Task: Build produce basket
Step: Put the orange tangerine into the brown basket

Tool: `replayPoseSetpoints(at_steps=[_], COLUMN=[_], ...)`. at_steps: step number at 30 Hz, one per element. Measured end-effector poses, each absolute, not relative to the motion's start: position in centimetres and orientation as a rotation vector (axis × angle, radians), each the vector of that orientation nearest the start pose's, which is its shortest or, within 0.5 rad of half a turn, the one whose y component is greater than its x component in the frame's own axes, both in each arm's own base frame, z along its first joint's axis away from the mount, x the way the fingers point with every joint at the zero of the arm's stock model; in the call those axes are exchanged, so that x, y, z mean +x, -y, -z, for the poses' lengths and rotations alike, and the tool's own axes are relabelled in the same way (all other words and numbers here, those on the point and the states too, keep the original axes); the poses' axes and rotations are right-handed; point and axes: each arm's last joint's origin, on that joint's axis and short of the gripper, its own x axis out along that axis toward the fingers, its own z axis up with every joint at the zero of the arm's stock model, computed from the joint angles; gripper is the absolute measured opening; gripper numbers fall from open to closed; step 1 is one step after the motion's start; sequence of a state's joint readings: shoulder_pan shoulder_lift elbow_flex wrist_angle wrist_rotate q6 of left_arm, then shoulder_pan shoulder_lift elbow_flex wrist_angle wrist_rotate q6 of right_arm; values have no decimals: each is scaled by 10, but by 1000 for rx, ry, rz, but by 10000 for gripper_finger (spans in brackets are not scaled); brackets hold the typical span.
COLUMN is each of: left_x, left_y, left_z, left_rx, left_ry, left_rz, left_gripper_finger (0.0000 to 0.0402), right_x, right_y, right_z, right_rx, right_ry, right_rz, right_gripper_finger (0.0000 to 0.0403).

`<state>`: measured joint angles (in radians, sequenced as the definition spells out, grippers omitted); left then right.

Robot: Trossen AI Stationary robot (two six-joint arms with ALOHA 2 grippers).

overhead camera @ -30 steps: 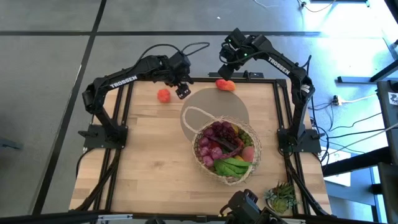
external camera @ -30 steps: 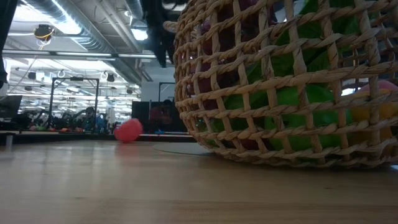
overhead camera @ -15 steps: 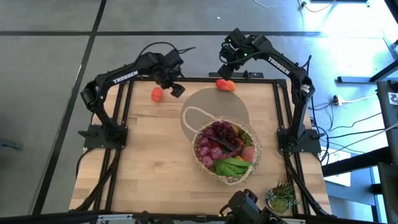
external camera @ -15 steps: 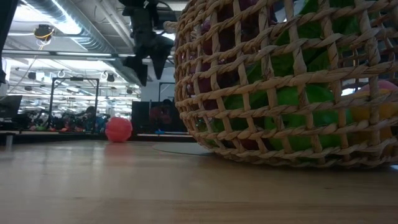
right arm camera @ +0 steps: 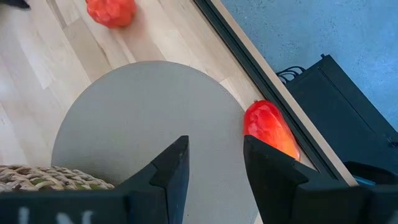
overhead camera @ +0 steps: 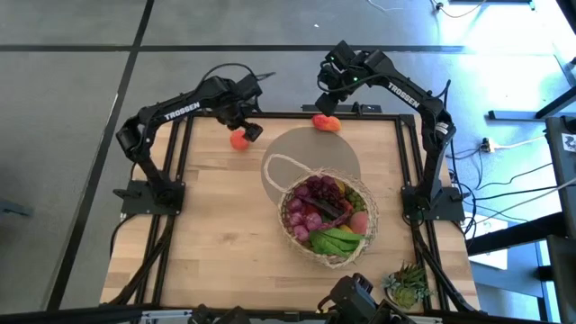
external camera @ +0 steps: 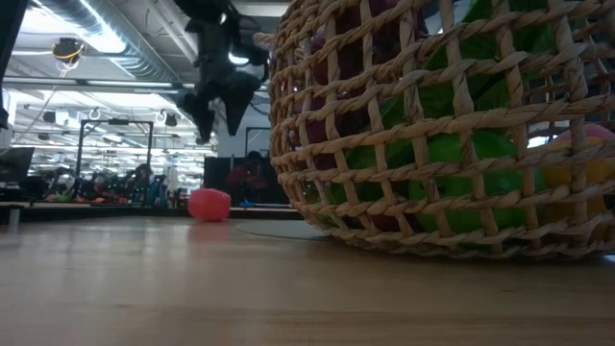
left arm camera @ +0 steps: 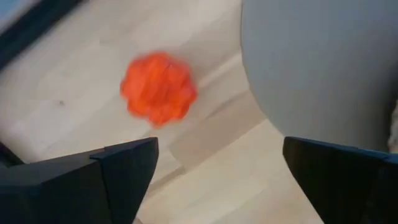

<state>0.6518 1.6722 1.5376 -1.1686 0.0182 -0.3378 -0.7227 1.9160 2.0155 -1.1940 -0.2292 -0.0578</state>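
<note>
The tan wicker basket (overhead camera: 326, 220) stands on the table toward its near right, filled with purple, green and red produce; it fills the right half of the low view (external camera: 442, 125). A lumpy red-orange produce piece (overhead camera: 238, 138) (left arm camera: 158, 87) lies on the wood near the far edge. My left gripper (overhead camera: 245, 126) (external camera: 216, 111) hovers open just above it, without touching. A second red piece (overhead camera: 326, 122) (right arm camera: 268, 132) lies at the far edge beside the grey mat. My right gripper (overhead camera: 328, 90) hangs open above that piece.
A round grey mat (overhead camera: 315, 157) (right arm camera: 149, 118) lies between the basket and the far edge, and the basket's handle (overhead camera: 279, 166) reaches over it. A spiky green potted plant (overhead camera: 409, 283) stands at the near right corner. Bare wood (overhead camera: 198, 225) fills the table's left half.
My left gripper has moved toward the table's left, from over the mat's edge to above the lumpy red-orange piece. That piece has rolled a little toward the left and then back toward the right along the table.
</note>
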Motion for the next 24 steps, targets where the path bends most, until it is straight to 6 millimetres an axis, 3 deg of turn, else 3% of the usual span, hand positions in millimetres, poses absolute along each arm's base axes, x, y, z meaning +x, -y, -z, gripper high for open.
replayPoseSetpoints(at_steps=[9,15,24], left_x=[253,252,248], left_y=[-205,-208,-208], left_z=[-255,-229,-212], left_rx=[-672,-616,-445], left_ry=[-1155,-1128,-1170], left_rz=[-745,-708,-707], left_gripper_finger=[396,399,399], right_x=[298,298,298], right_y=[254,254,254], right_z=[-351,-351,-351], right_rx=[454,454,453], right_ry=[-991,-991,-991], right_rz=[414,414,413], right_gripper_finger=[147,147,147])
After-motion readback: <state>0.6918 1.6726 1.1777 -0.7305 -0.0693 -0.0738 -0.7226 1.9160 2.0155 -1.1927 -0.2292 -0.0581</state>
